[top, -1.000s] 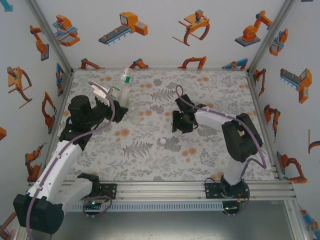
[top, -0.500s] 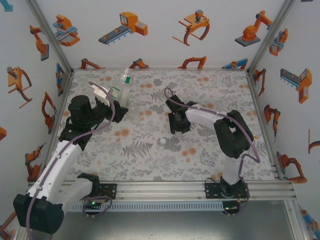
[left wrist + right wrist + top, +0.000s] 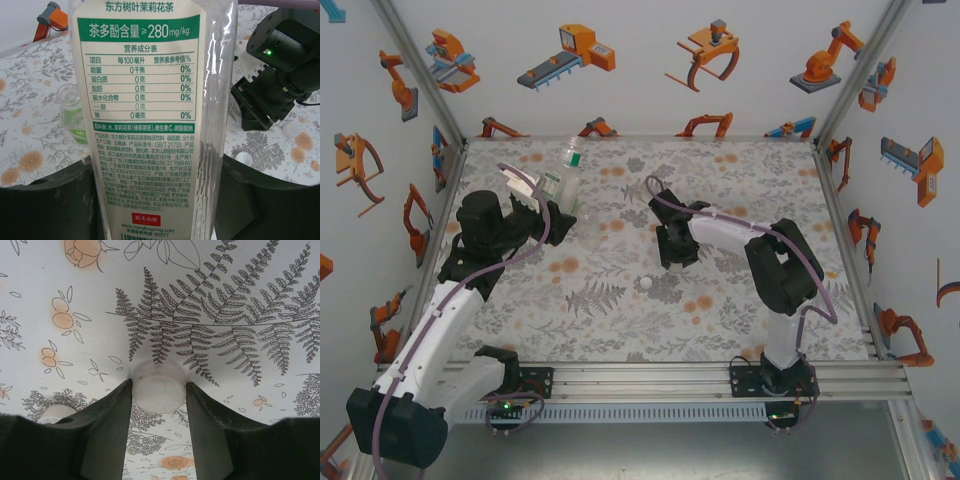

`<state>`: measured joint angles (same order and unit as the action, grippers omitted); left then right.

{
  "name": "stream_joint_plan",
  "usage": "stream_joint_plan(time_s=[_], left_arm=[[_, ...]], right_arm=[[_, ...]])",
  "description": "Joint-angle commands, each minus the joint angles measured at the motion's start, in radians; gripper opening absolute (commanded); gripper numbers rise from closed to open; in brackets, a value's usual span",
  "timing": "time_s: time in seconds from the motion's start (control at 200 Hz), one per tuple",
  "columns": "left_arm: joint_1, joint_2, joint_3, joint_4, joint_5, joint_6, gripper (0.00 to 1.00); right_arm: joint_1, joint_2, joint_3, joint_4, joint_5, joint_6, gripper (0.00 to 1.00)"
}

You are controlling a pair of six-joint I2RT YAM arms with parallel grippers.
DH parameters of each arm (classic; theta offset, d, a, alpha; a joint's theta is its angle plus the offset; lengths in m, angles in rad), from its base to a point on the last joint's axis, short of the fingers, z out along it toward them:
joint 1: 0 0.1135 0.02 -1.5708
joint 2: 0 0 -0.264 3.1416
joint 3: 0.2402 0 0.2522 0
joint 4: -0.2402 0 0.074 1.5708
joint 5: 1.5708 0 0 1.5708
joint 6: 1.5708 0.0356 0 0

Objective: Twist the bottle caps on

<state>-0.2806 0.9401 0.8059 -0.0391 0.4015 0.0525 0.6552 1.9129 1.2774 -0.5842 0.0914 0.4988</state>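
Floral table (image 3: 750,180) | left fingers (image 3: 45,205) clamp labelled bottle (image 3: 150,125) | right fingers (image 3: 210,435) pinch white cap (image 3: 159,387)

This is looking like a robotics lab test cell: white wall panels (image 3: 640,100) printed with orange cartoon robot arms are enclosing a table (image 3: 750,180) covered in a fern-and-flower cloth, aluminium frame posts (image 3: 420,70) are rising at the corners, and the left arm (image 3: 440,320) and right arm (image 3: 790,290) are sitting bolted to an aluminium rail (image 3: 640,375) along the near edge
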Motion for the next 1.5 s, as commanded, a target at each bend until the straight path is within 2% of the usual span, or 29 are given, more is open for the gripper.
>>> stream_joint_plan(time_s=[0.0,0.12,0.205,0.31,0.426,0.626,0.841,0.996,1.227,1.497], left_arm=[[0.006,-0.014,0.036,0.003,0.008,0.011,0.0],[0.005,-0.005,0.033,0.016,0.027,0.012,0.0],[0.004,0.017,0.043,0.025,0.083,0.016,0.0],[0.0,0.035,0.058,0.022,0.165,0.037,0.0],[-0.034,0.019,0.045,0.018,0.199,0.104,0.0],[-0.15,0.002,0.054,-0.091,0.159,0.284,0.0],[-0.245,-0.007,0.083,-0.219,0.129,0.465,0.0],[-0.255,-0.033,0.071,-0.241,0.146,0.554,0.0],[-0.256,-0.046,0.064,-0.281,0.209,0.646,0.0],[-0.262,-0.045,0.027,-0.289,0.279,0.664,0.0]], right_arm=[[0.012,0.03,-0.001,-0.074,0.013,-0.018,0.42],[0.011,-0.007,-0.001,-0.078,0.027,-0.027,0.37],[0.011,-0.05,0.0,-0.074,0.007,-0.037,0.35],[0.006,-0.113,0.005,-0.063,-0.044,-0.066,0.35],[-0.008,-0.195,0.013,-0.043,-0.117,-0.106,0.34],[-0.033,-0.37,0.012,0.028,-0.285,-0.21,0.31],[-0.043,-0.582,-0.033,0.134,-0.419,-0.383,0.23],[-0.046,-0.72,-0.063,0.151,-0.46,-0.493,0.21],[-0.046,-0.933,-0.152,0.227,-0.671,-0.718,0.2],[-0.046,-0.97,-0.155,0.251,-0.859,-0.883,0.16]])
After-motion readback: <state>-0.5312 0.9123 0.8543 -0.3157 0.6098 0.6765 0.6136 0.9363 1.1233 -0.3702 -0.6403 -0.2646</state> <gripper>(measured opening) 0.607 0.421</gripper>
